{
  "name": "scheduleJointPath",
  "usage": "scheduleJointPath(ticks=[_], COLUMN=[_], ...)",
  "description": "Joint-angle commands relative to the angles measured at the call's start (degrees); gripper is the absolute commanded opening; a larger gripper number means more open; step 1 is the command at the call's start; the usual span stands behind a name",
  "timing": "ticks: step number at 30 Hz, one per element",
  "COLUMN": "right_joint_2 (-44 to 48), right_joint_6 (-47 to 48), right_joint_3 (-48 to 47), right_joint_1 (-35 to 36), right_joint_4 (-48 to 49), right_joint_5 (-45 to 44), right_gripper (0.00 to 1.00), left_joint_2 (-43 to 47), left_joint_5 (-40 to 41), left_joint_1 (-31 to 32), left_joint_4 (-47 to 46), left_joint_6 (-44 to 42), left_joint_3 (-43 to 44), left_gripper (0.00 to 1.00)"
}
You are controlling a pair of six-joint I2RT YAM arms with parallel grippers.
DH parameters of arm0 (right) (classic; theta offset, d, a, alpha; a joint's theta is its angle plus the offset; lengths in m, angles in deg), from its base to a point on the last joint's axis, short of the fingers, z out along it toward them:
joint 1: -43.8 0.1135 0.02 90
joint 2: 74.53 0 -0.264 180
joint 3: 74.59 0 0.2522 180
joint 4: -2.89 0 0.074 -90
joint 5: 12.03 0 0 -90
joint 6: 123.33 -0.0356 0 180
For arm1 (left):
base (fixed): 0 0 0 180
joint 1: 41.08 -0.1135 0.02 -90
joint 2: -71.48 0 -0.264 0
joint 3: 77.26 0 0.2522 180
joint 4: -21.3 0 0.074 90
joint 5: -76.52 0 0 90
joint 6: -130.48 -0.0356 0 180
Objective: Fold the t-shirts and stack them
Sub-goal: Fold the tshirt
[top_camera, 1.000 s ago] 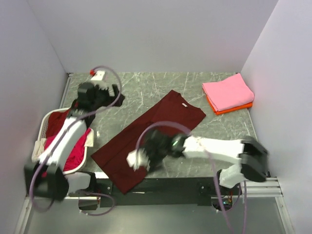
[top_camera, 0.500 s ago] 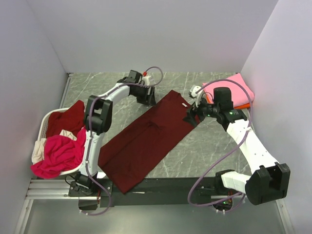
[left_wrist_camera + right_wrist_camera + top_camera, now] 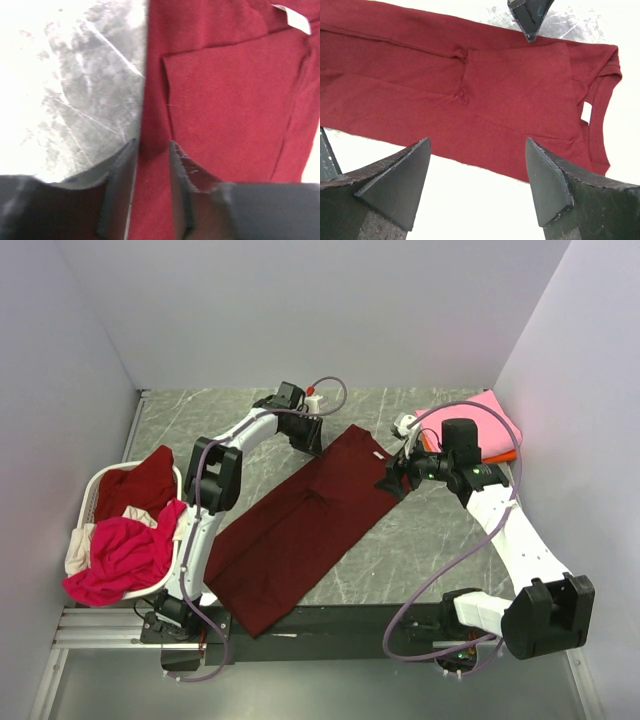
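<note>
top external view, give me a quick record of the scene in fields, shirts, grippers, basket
maroon shirt: flat on the table, folded lengthwise into a long strip, collar end far
left gripper: narrowly open, at the strip's left edge near the collar
right gripper: wide open, beside the strip's right edge near the collar
folded stack: pink shirt on orange shirt, far right corner
basket: magenta shirt, dark red cloth, cream cloth, all unfolded
</note>
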Motion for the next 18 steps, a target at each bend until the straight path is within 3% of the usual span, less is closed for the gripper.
scheduleJointPath(ticks=[1, 5, 7, 12, 18], right_joint_2=[-0.7, -1.6, -1.8, -2.4, -4.1], right_joint_6=[-0.7, -0.7, -0.9, -0.9, -2.0], right_joint_3=[-0.3, -0.5, -0.4, -0.4, -0.5], right_joint_1=[-0.6, -0.7, -0.8, -1.2, -1.8], right_joint_4=[0.1, -0.1, 0.0, 0.2, 0.6], right_joint_5=[1.6, 1.1, 0.8, -0.1, -2.8], right_gripper=[0.82, 0.81, 0.81, 0.81, 0.80], left_joint_2=[-3.1, -3.1, -2.8, -1.8, 0.8], left_joint_5=[4.2, 0.9, 0.3, 2.0, 8.5], left_joint_1=[0.8, 1.6, 1.6, -0.6, -8.0], left_joint_4=[3.6, 4.0, 3.8, 0.8, -8.0], left_joint_6=[-2.0, -2.2, -2.1, 2.0, 14.9], left_joint_3=[2.1, 2.6, 2.8, 3.9, 2.2], left_gripper=[0.29, 0.06, 0.00, 0.00, 0.00])
